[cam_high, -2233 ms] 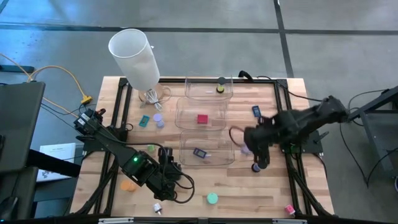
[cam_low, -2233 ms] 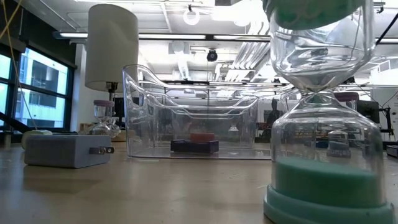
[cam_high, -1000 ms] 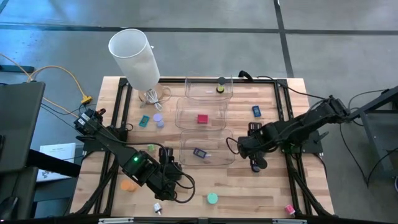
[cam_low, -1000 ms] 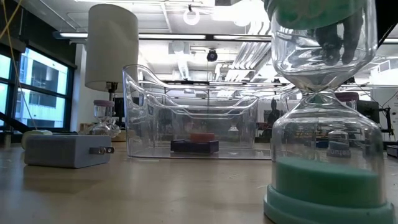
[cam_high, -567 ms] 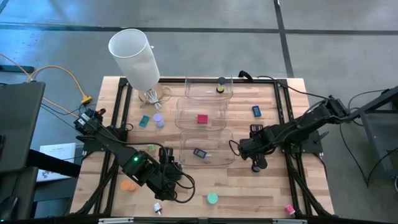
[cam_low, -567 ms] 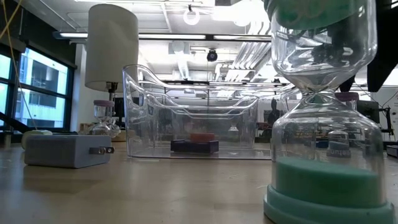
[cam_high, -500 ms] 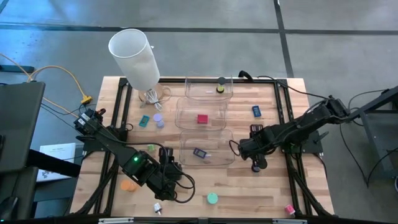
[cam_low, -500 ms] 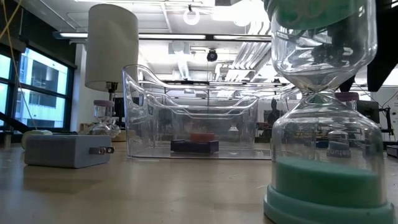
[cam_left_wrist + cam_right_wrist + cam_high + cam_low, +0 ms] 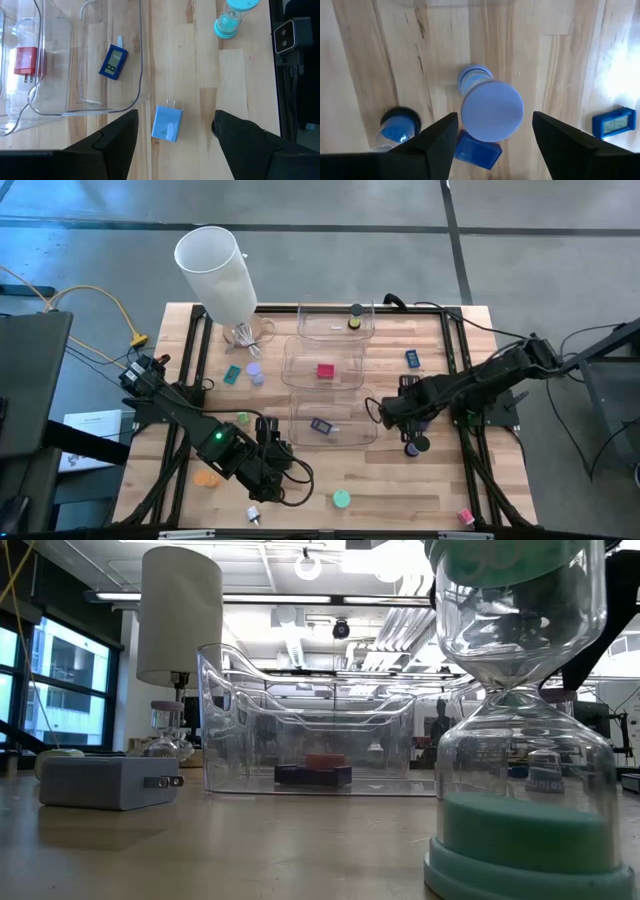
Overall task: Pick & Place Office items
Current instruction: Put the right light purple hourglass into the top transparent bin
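Office items lay scattered over the wooden table (image 9: 440, 480) and in three clear bins (image 9: 325, 362) set in a row. Nearest bin held a blue digital timer (image 9: 113, 62); middle bin held a red plug block (image 9: 24, 60). Light blue charger block (image 9: 167, 123) lay on bare wood just outside the nearest bin's wall, with a teal sand timer (image 9: 228, 22) standing well apart from it. Left gripper (image 9: 175, 145) hung above the charger block, fingers spread and empty. Right gripper (image 9: 492, 145) stood with fingers apart, holding nothing, over an upright lavender sand timer (image 9: 490, 107); a blue block (image 9: 477, 150) lay just beside that timer, a black-capped blue sand timer (image 9: 397, 127) near, and another blue digital timer (image 9: 615, 121) farther off. Tall white cylinder (image 9: 218, 272) stood at the table's far left corner.
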Available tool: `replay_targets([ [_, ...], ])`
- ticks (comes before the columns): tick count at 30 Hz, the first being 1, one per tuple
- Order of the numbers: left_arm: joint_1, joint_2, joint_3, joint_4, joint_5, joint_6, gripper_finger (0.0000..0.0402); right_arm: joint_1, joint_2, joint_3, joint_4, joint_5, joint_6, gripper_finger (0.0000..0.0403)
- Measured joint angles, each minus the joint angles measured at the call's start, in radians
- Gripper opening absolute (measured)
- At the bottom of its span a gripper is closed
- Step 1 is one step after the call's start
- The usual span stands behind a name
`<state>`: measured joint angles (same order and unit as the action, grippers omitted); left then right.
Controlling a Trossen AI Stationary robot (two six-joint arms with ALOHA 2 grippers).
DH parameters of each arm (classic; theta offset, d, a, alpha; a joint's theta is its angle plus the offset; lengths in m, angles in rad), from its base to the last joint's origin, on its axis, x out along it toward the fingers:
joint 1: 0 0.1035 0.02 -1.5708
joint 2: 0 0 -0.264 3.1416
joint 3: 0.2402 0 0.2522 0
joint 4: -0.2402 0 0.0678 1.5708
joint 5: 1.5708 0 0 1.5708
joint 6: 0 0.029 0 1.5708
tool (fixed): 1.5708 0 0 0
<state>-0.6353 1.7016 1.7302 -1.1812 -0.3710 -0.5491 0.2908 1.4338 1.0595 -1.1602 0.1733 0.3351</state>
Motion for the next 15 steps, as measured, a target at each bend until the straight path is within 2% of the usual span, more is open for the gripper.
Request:
replay_targets([
  [4, 0.0, 0.0, 0.0, 0.0, 0.0, 0.0, 0.0254, -0.029, 0.0, 0.0, 0.016, -0.05, -0.023, 0.0246],
  [15, 0.0, 0.0, 0.0, 0.0, 0.0, 0.0, 0.0254, -0.032, 0.0, 0.0, 0.05, -0.053, -0.048, 0.0246],
])
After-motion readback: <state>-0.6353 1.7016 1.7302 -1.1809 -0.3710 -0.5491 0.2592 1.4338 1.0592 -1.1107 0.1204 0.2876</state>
